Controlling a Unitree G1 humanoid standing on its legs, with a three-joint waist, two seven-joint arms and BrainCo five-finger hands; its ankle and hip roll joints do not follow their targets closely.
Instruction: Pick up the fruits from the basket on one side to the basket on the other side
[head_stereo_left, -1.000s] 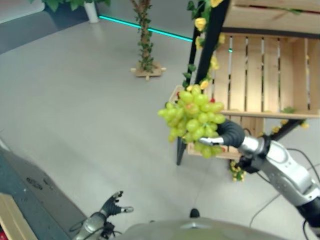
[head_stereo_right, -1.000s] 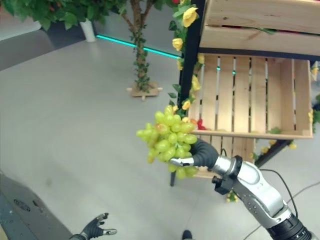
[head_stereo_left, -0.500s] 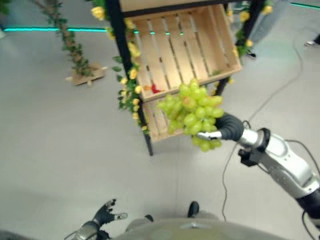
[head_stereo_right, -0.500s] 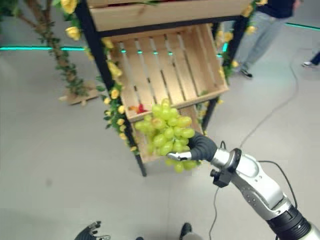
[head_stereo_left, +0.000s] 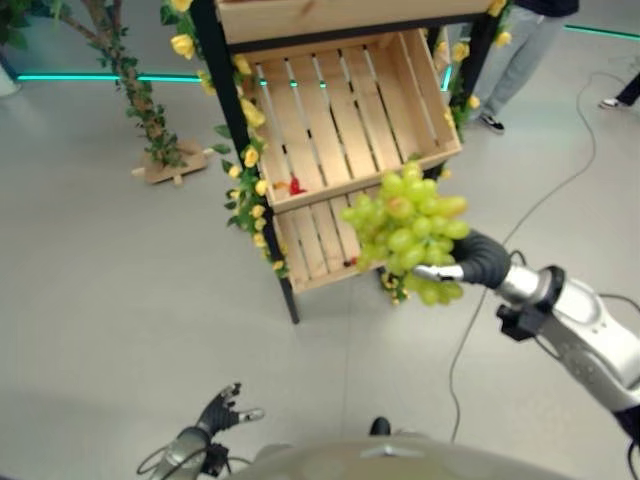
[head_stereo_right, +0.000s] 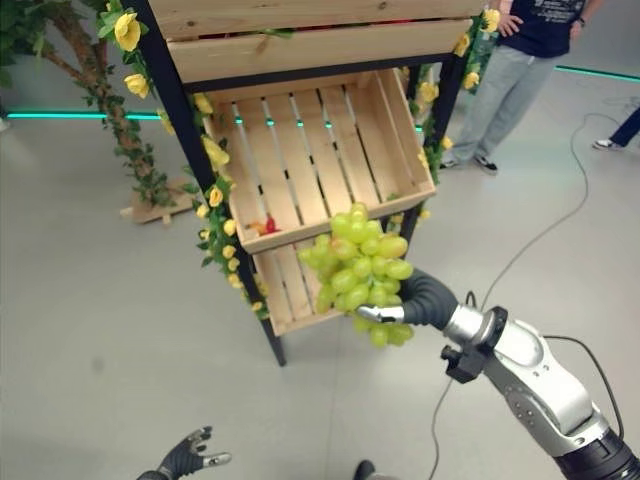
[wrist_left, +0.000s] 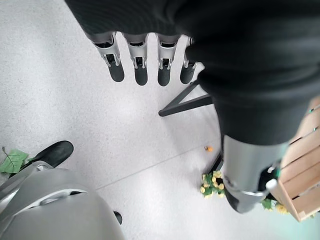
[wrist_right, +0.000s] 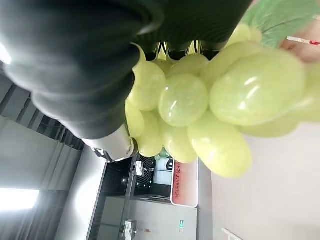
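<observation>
Right hand (head_stereo_left: 478, 262) is wrapped around a big bunch of green grapes (head_stereo_left: 404, 228), fingers curled tight on it and holding it up in the air, well off the floor (head_stereo_left: 120, 270). In the right wrist view the grapes (wrist_right: 210, 105) sit pressed right up against the hand's dark cover, with the fingers tucked in behind them.

Behind the grapes, from the head camera, there's a wooden stand (head_stereo_right: 200, 150) with black legs and slatted wooden crates (head_stereo_right: 320, 150) tilted toward the robot. The middle crate is mostly bare slats, with something small and red (head_stereo_left: 295, 186) lying at its lower left corner. Yellow flowers and green leaves (head_stereo_right: 215, 195) run down the stand's legs. The grapes hang in front of the lower crate, apart from it.

Left hand (head_stereo_left: 226, 411) is down low at the robot's left side, over the floor, fingers straight and spread, holding nothing. Its wrist view shows the fingertips (wrist_left: 141, 76) lined up over bare floor.

A person (head_stereo_right: 505, 70) in jeans and a dark top is standing past the far right corner of the stand. There's also a leafy fake tree (head_stereo_left: 135, 90) on a wooden base off to the left.
</observation>
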